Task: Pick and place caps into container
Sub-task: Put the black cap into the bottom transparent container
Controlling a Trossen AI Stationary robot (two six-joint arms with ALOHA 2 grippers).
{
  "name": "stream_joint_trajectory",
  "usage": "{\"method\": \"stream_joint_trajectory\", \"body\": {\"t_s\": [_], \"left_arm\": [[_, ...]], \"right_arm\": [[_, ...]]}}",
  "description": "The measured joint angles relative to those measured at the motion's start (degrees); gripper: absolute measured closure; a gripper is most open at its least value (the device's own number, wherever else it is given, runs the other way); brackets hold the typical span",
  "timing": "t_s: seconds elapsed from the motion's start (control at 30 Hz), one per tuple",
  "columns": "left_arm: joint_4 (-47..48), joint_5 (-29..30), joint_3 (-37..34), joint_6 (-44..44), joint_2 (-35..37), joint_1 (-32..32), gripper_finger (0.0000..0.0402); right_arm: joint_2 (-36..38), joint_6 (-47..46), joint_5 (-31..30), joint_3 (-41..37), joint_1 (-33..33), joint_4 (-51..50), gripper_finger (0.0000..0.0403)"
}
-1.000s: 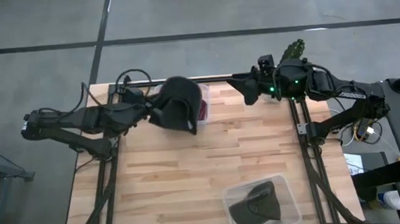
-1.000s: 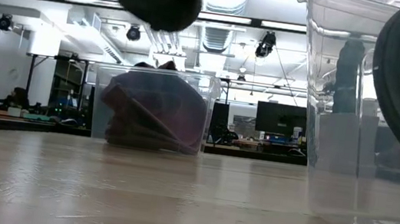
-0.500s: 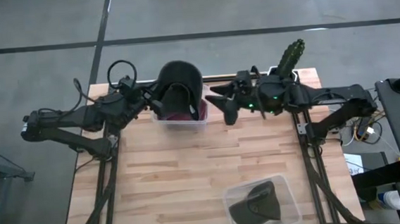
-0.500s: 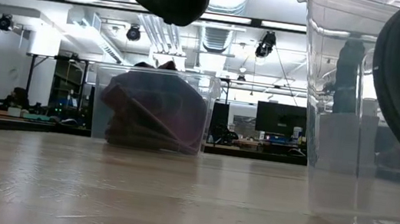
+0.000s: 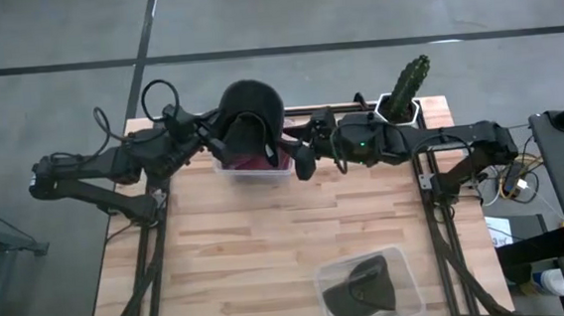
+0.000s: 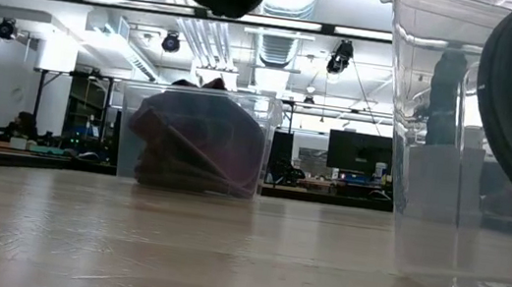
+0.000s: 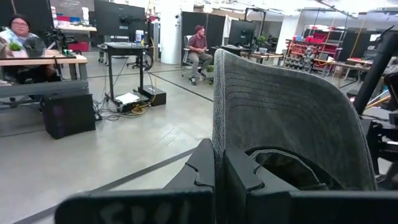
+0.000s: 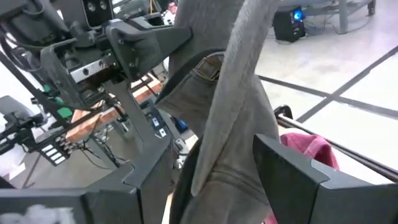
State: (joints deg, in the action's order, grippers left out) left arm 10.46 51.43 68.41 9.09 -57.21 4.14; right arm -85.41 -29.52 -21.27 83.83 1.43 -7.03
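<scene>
Your left gripper (image 7: 219,177) pinches the floppy olive-grey cap (image 5: 250,120) by its stiffer brim (the best hold) while the spread right gripper (image 8: 211,168) straddles it.

Green cactus (image 5: 408,76) in white pot, two seated people (image 7: 200,46) beyond table

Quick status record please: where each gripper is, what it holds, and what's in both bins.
left gripper: shut on the dark olive-grey cap, held above the far container
right gripper: open, fingers either side of that cap
far container: maroon caps inside
near container: one dark cap inside
cactus: far right corner
</scene>
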Motion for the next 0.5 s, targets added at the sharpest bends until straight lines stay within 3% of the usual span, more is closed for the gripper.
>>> {"method": "stream_joint_trajectory", "body": {"t_s": [0.3,0.5], "left_arm": [[-1.2,-2.6,0.8,0.3,0.0,0.0,0.0396],[-1.2,-2.6,0.8,-0.5,0.0,0.0,0.0396]], "right_arm": [[0.2,11.0,-1.0,0.2,0.6,3.2,0.0189],[0.2,8.2,-0.9,0.3,0.5,3.1,0.0191]]}}
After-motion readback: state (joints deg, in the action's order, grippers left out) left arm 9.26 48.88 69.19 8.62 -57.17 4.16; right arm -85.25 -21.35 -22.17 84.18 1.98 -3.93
